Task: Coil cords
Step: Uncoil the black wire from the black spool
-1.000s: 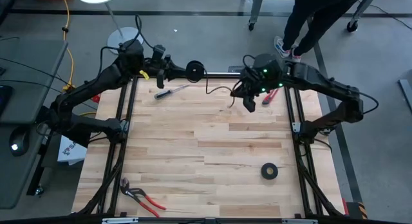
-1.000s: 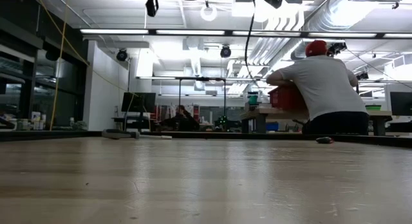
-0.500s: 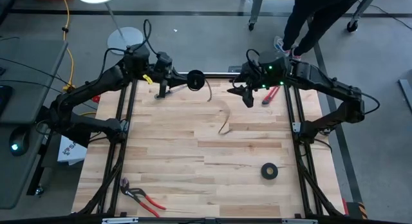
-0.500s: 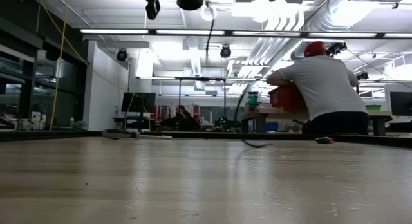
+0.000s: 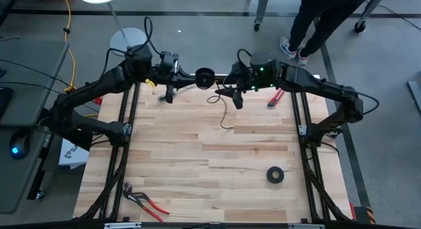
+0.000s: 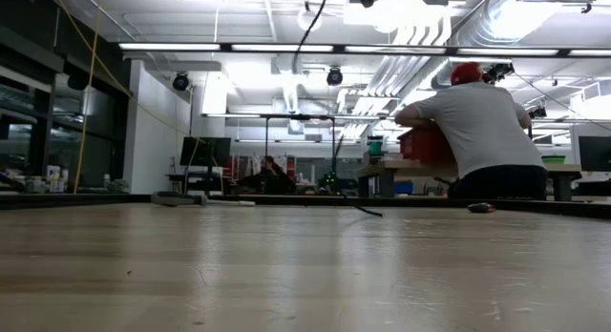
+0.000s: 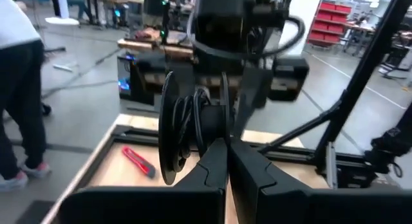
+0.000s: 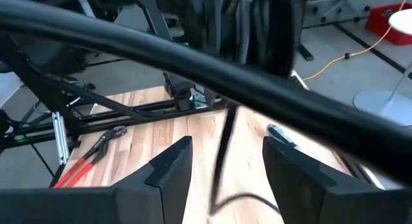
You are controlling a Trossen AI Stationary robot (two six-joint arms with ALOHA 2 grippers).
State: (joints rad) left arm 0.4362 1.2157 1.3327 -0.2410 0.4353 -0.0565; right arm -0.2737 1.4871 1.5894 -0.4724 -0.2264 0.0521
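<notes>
The cords are one thin black cable. Part of it is wound on a black spool held high over the table's far edge by my shut left gripper. The spool shows in the high view too. From it the free cable hangs down, and its tail lies on the wood. My right gripper stands open just right of the spool. The hanging cable passes between its fingers without touching them. My left gripper pinches the rim of one spool flange between its two fingers. The fingers come almost level from the table's left. The spool is lifted clear of the table, with its wound cable beside the fingers and the free length hanging slack below.
A black tape roll lies near the right side. Red-handled pliers lie at the near left and a red utility knife at the far right. A screwdriver sits under my left arm. A person stands beyond the far edge.
My right gripper has let go of the cable and moved toward the table's left, up to the spool. The freed tail has fallen and now lies on the wood. My left gripper has carried the spool a little toward the right.
</notes>
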